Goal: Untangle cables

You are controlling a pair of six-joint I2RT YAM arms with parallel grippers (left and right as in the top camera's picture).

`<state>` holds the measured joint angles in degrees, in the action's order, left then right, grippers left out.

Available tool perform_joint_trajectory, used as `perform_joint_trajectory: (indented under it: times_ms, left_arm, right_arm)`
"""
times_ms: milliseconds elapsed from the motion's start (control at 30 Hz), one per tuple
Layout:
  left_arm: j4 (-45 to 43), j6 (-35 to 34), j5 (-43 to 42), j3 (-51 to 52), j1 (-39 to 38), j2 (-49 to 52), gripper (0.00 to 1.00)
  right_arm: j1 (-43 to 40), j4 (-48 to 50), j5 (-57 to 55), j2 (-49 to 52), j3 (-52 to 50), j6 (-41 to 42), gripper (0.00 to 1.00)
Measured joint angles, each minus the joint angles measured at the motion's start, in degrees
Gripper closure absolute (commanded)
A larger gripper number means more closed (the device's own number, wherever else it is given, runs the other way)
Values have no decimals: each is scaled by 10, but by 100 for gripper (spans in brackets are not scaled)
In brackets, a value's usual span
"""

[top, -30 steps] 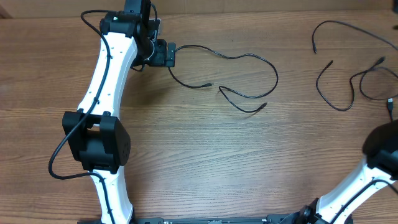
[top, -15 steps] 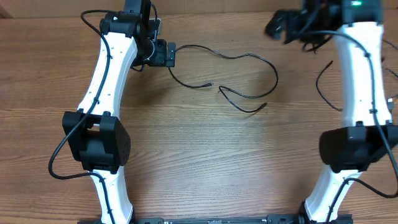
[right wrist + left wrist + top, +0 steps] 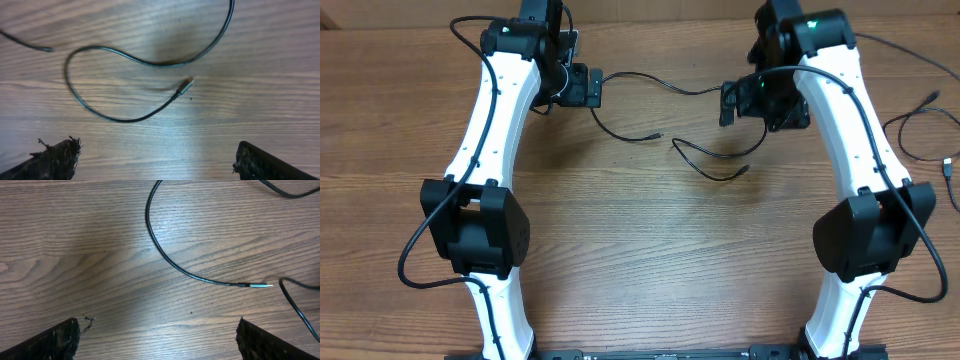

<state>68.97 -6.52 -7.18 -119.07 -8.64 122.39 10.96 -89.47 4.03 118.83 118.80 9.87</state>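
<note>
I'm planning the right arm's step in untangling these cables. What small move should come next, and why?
Probably lower the right jaws, standing open above the table, onto the cable looping just ahead of them, near its plug end. That stretch lies flat and crosses nothing, so it looks an easy first grip.

We see a black cable on the wooden table, coming in from the top right, dipping, arching left into an open loop and curling back to its small plug end near mid-frame. The same cable's other tip pokes in at upper left, apart from the loop. The right gripper shows both fingers in the bottom corners, spread wide, near the loop's lower curve but not touching it.
</note>
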Motion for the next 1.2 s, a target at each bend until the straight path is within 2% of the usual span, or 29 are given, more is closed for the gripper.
perform_joint_trajectory:
  times_ms: [100,333,700,933,1133,1200]
  left_arm:
    - [0,0,0,0,0,0,0]
    - [0,0,0,0,0,0,0]
    - [0,0,0,0,0,0,0]
    - [0,0,0,0,0,0,0]
    - [0,0,0,0,0,0,0]
    - [0,0,0,0,0,0,1]
  right_arm:
    - [1,29,19,0,-58,-13,0]
    - [34,76,72,3,-159,-98,0]
    - [97,152,86,3,-165,-186,0]
    - [104,195,87,3,-172,-282,0]
    - [105,271,86,3,-202,-343,0]
    - [105,296,86,3,-219,-353,7]
